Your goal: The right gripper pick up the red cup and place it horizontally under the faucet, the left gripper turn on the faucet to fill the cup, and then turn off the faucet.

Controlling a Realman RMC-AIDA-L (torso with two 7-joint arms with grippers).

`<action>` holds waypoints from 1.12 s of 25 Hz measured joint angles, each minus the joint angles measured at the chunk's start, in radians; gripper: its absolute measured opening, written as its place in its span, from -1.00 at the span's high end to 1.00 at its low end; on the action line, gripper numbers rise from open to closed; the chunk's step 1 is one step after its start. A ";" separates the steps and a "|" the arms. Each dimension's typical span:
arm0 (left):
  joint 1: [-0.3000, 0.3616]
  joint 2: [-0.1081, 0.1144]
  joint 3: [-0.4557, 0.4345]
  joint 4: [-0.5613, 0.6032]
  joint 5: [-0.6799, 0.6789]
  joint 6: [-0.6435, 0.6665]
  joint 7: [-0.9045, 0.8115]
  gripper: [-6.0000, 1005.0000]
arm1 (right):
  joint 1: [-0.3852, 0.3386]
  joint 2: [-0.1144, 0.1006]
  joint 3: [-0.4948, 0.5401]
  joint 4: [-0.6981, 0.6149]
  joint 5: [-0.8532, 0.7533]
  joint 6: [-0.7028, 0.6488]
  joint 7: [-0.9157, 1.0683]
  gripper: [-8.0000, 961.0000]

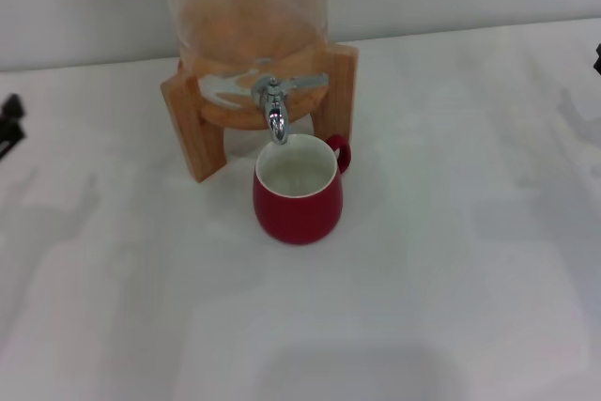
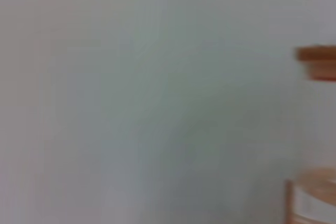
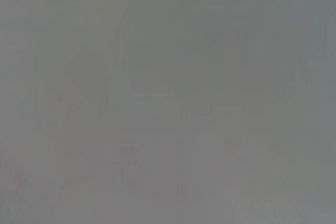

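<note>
The red cup [image 1: 297, 196] stands upright on the white table, its white inside showing and its handle turned to the back right. Its mouth sits directly below the spout of the chrome faucet [image 1: 274, 110]. No water stream shows under the spout. Only a black tip of my left gripper [image 1: 9, 121] shows at the far left edge, well away from the faucet. At the far right edge a sliver of my right gripper [image 1: 597, 59] shows, far from the cup. The right wrist view is blank grey.
The faucet is set in a glass dispenser [image 1: 246, 7] on a wooden stand [image 1: 195, 129] at the back of the white table [image 1: 451, 260]. The left wrist view shows a pale wall and wooden parts of the dispenser [image 2: 317, 59] at one edge.
</note>
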 joint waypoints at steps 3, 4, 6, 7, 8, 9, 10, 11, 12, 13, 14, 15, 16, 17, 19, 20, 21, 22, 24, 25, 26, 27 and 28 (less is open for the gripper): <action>-0.013 0.000 -0.045 -0.086 -0.225 -0.036 0.177 -0.65 | 0.012 0.000 0.001 -0.001 0.001 0.004 0.000 -0.76; -0.019 -0.001 -0.064 -0.122 -0.309 -0.062 0.246 -0.65 | 0.018 0.000 0.002 -0.001 0.002 0.009 -0.001 -0.76; -0.037 -0.001 -0.099 -0.195 -0.467 -0.130 0.354 -0.65 | 0.031 0.000 0.002 -0.001 0.010 0.024 -0.005 -0.76; -0.053 0.000 -0.122 -0.247 -0.555 -0.182 0.408 -0.65 | 0.035 0.000 0.002 -0.001 0.014 0.029 -0.007 -0.76; -0.075 0.001 -0.149 -0.303 -0.631 -0.240 0.446 -0.65 | 0.041 0.000 0.002 -0.001 0.020 0.035 -0.009 -0.76; -0.093 0.001 -0.171 -0.347 -0.667 -0.287 0.460 -0.65 | 0.045 -0.001 0.002 -0.001 0.025 0.039 -0.010 -0.76; -0.118 0.002 -0.202 -0.402 -0.706 -0.344 0.473 -0.65 | 0.051 -0.002 0.002 -0.001 0.032 0.042 -0.011 -0.76; -0.146 0.001 -0.239 -0.467 -0.732 -0.411 0.478 -0.65 | 0.055 -0.002 0.002 -0.001 0.036 0.042 -0.011 -0.76; -0.183 0.001 -0.286 -0.551 -0.760 -0.499 0.482 -0.65 | 0.057 -0.003 0.002 -0.001 0.041 0.043 -0.012 -0.76; -0.218 0.001 -0.326 -0.626 -0.777 -0.573 0.486 -0.65 | 0.060 -0.004 0.001 -0.003 0.046 0.044 -0.012 -0.76; -0.253 0.002 -0.365 -0.698 -0.787 -0.639 0.492 -0.65 | 0.063 -0.004 0.001 -0.005 0.050 0.044 -0.012 -0.76; -0.291 0.003 -0.404 -0.775 -0.795 -0.716 0.500 -0.65 | 0.067 -0.004 0.001 -0.008 0.051 0.044 -0.012 -0.76; -0.330 0.004 -0.444 -0.836 -0.797 -0.771 0.519 -0.65 | 0.072 -0.005 0.002 -0.009 0.052 0.044 -0.012 -0.76; -0.356 0.004 -0.472 -0.885 -0.797 -0.807 0.540 -0.65 | 0.079 -0.005 0.001 -0.009 0.052 0.045 -0.013 -0.76; -0.409 0.002 -0.509 -0.967 -0.794 -0.850 0.618 -0.65 | 0.101 -0.006 0.001 -0.007 0.051 0.051 -0.021 -0.76; -0.425 0.001 -0.512 -0.987 -0.793 -0.856 0.662 -0.65 | 0.107 -0.006 0.001 -0.005 0.051 0.054 -0.026 -0.76; -0.439 0.000 -0.511 -1.003 -0.791 -0.858 0.712 -0.65 | 0.114 -0.006 0.001 -0.004 0.051 0.059 -0.038 -0.76; -0.448 -0.001 -0.510 -1.011 -0.790 -0.859 0.749 -0.65 | 0.120 -0.005 0.001 -0.005 0.052 0.064 -0.051 -0.76; -0.465 -0.003 -0.508 -1.033 -0.788 -0.859 0.821 -0.65 | 0.128 -0.004 0.001 -0.006 0.052 0.069 -0.069 -0.76; -0.471 -0.003 -0.508 -1.044 -0.788 -0.857 0.830 -0.65 | 0.132 -0.004 0.001 -0.007 0.052 0.070 -0.075 -0.76; -0.476 -0.003 -0.510 -1.055 -0.791 -0.855 0.835 -0.65 | 0.134 -0.004 0.001 -0.007 0.052 0.070 -0.076 -0.76; -0.482 -0.002 -0.514 -1.068 -0.796 -0.853 0.836 -0.65 | 0.135 -0.004 0.001 -0.007 0.052 0.070 -0.077 -0.76; -0.486 -0.001 -0.516 -1.077 -0.801 -0.852 0.838 -0.65 | 0.135 -0.004 0.001 -0.007 0.052 0.071 -0.077 -0.76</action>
